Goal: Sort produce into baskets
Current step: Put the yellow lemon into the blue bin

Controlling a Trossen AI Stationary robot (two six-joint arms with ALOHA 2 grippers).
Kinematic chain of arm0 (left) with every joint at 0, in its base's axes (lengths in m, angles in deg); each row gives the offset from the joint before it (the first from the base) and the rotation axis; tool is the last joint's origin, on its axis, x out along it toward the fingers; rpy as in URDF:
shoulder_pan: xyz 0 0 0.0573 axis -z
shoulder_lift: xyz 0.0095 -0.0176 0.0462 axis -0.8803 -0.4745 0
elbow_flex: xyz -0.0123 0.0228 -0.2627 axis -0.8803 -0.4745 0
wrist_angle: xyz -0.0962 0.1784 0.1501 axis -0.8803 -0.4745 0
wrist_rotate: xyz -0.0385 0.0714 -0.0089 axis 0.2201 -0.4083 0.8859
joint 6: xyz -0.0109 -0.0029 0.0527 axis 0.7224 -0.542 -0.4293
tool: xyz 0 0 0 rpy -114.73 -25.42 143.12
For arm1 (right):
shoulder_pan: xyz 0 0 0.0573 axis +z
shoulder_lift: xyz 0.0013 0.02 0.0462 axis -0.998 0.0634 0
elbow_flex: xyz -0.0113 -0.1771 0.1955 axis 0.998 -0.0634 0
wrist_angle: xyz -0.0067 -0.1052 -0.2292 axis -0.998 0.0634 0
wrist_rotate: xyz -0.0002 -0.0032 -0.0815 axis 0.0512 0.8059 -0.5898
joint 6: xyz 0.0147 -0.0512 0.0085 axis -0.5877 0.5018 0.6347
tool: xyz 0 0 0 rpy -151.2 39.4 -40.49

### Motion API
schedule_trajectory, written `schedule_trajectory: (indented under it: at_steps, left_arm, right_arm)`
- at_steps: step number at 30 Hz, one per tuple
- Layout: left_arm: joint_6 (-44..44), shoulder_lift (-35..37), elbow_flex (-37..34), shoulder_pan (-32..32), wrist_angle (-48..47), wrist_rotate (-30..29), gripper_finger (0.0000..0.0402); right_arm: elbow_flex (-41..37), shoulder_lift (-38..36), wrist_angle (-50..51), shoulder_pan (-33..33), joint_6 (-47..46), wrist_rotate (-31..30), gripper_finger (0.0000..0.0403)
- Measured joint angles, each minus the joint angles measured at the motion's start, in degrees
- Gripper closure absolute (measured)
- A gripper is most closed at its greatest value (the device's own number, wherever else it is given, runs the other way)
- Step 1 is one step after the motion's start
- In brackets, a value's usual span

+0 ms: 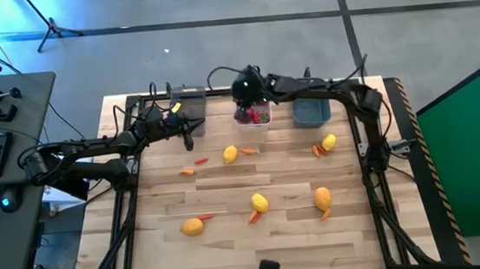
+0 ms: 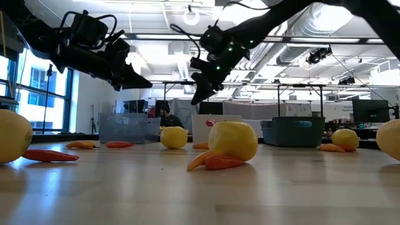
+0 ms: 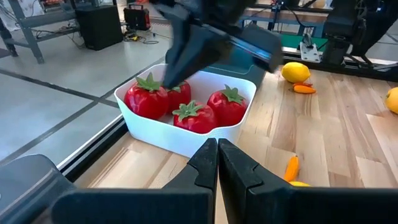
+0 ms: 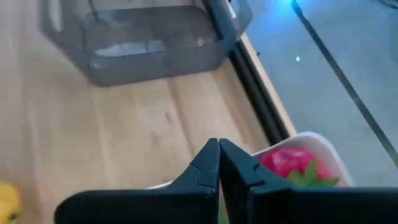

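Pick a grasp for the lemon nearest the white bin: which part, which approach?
Grip the lemon across its short middle, coming straight down. It lies flat on the table with open wood on most sides; one carrot piece lies close on the side toward the right arm, so set the jaws clear of that. The left gripper looks nearer than the right gripper, likely the easier reach.

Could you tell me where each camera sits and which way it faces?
High: overhead, straight down on table, both arms.
Low: tabletop height, across lemons into the room; arms above.
Left wrist: past shut left claw toward white basket of tomatoes.
Right wrist: past shut right claw, grey basket beyond.
Both wrist views share the white basket.
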Motion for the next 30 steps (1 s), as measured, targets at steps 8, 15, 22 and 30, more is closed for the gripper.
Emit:
schedule_trajectory:
  at_steps: [8,15,22,30]
  left_arm:
    - [-0.33,0.0,0.0,0.1,-0.09,0.0,0.0401]
    - [-0.02,-0.17,0.0,0.55,-0.48,0.0,0.0402]
    - [0.0,-0.17,0.0,1.26,-1.09,0.0,0.0401]
    - [0.04,-0.17,0.0,2.58,-1.27,0.04,0.0401]
  right_arm:
    - [-20.11,-14.17,-12.98,5.32,-11.96,-6.9,0.0403]
    - [-32.08,-25.29,-10.34,14.63,-24.74,-18.42,0.0403]
    - [-37.68,-34.5,7.56,22.79,-50.37,-27.04,0.0403]
    - [-39.0,-35.91,30.61,25.84,-77.65,-29.91,0.0381]
